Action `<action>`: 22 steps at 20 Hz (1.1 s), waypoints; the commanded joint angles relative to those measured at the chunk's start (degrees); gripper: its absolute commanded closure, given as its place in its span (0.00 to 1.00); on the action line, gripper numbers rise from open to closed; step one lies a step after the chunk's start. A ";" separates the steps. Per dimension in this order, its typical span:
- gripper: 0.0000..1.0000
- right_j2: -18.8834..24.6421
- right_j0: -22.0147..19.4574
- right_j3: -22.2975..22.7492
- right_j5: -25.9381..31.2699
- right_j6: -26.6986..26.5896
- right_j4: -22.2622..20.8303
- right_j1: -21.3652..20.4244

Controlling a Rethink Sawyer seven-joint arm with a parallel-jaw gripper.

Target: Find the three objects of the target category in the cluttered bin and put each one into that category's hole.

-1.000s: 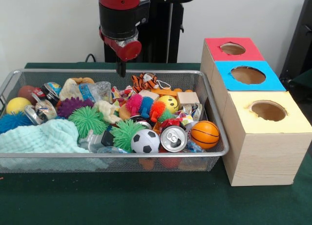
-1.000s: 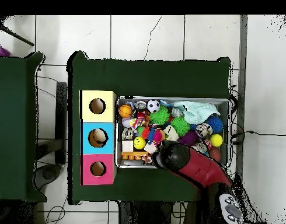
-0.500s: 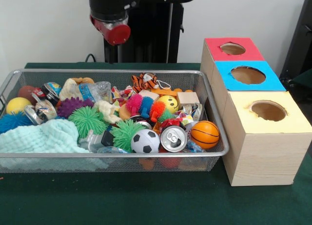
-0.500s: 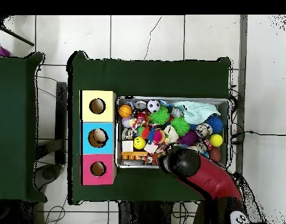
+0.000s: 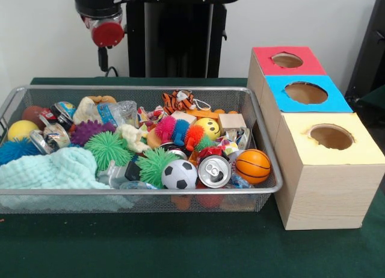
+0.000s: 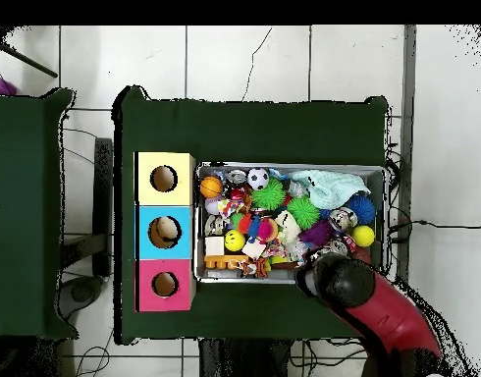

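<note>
The bin (image 5: 138, 88) is a silver wire-mesh basket full of toys; it also shows in the overhead view (image 6: 284, 166). A see-through bottle with a blue label (image 5: 115, 113) lies at its back left. A second crinkled clear bottle (image 5: 133, 185) lies against the front rim. A third clear piece (image 5: 239, 137) lies by the right wall. My gripper (image 5: 103, 59) hangs high above the bin's back left rim and holds nothing I can see. In the overhead view the arm's head (image 6: 345, 281) covers it, over the bin's robot-side right corner.
Three wooden boxes with holes stand in a row beside the bin: red (image 5: 264, 52), blue (image 5: 277, 85), yellow (image 5: 361, 148). Among the toys are a silver can (image 5: 213, 169), a football (image 5: 179, 174), a basketball (image 5: 252, 165), spiky balls and a mint cloth (image 5: 54, 169).
The arm has risen and moved left in the front view, from over the bin's back middle to its back left. In the overhead view it slid right along the robot-side rim.
</note>
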 commanded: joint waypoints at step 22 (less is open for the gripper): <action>1.00 5.77 -0.22 3.90 -5.74 10.47 4.34 3.03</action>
